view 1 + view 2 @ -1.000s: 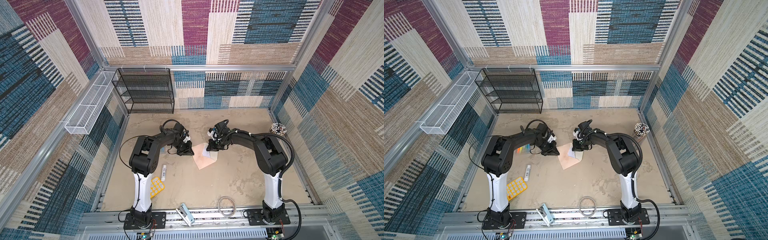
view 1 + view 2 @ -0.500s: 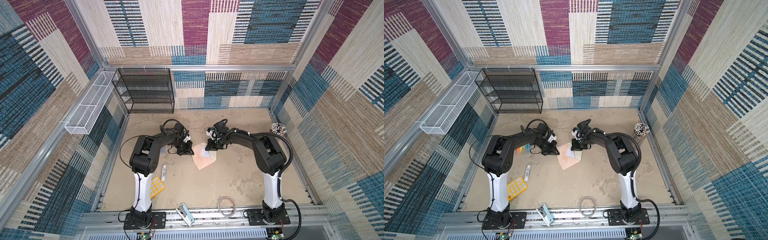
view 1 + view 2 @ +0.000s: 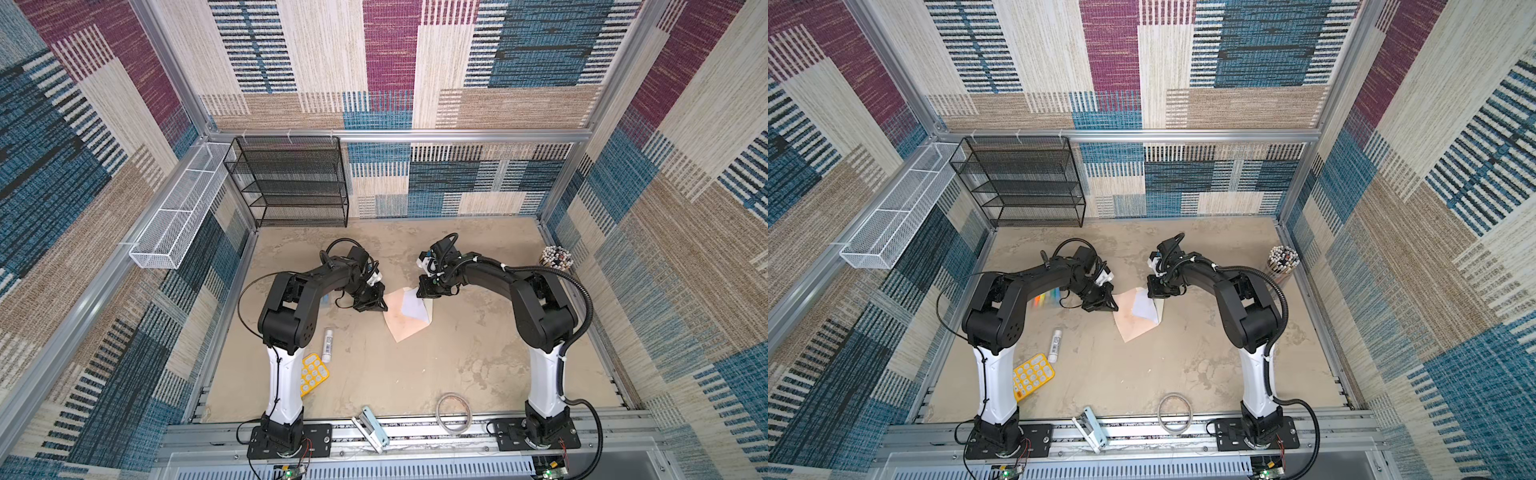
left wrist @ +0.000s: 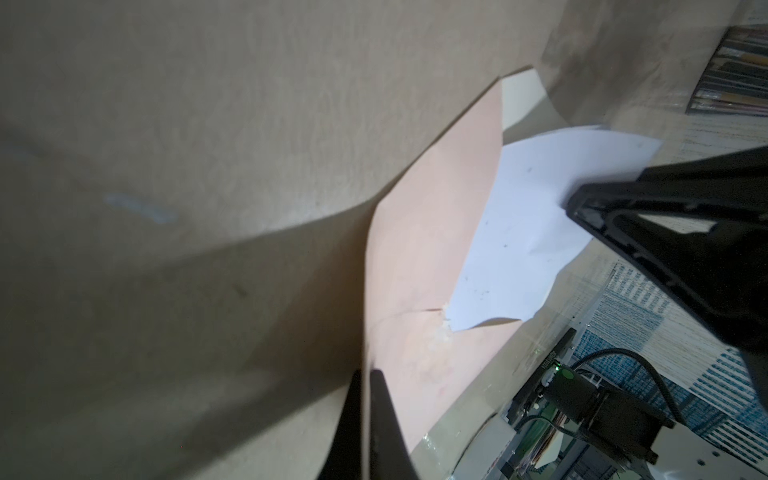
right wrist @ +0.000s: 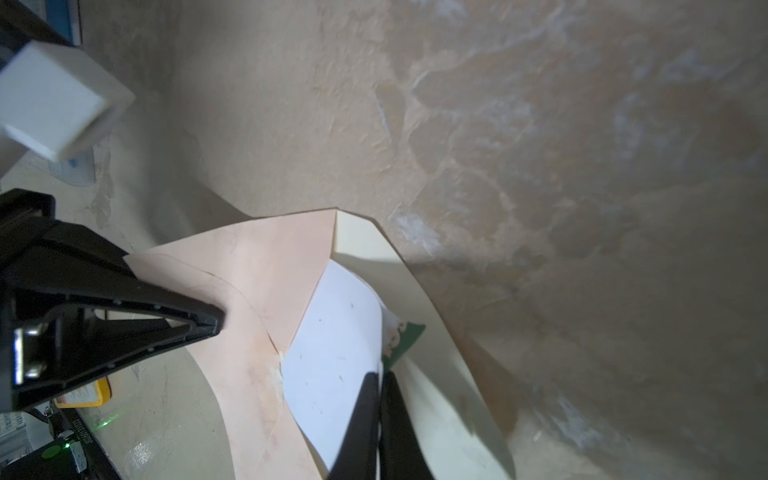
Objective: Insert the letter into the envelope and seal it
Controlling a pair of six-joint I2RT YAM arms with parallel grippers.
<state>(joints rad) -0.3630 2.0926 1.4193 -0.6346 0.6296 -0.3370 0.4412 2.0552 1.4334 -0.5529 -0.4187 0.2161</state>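
Both our arms reach inward, elbows bent, wrists low. Our left pincer [image 4: 366, 376] is pinched closed; our right pincer [image 5: 379, 376], facing it nearby, is clamped too.

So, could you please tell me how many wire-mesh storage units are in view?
2: a black mesh shelf stands at the back left of the table, and a white mesh basket hangs left of it. None seems hidden.

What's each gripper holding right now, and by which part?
Left gripper pinches the envelope at its pink outer edge. Right gripper pinches the letter at its green-bordered edge.
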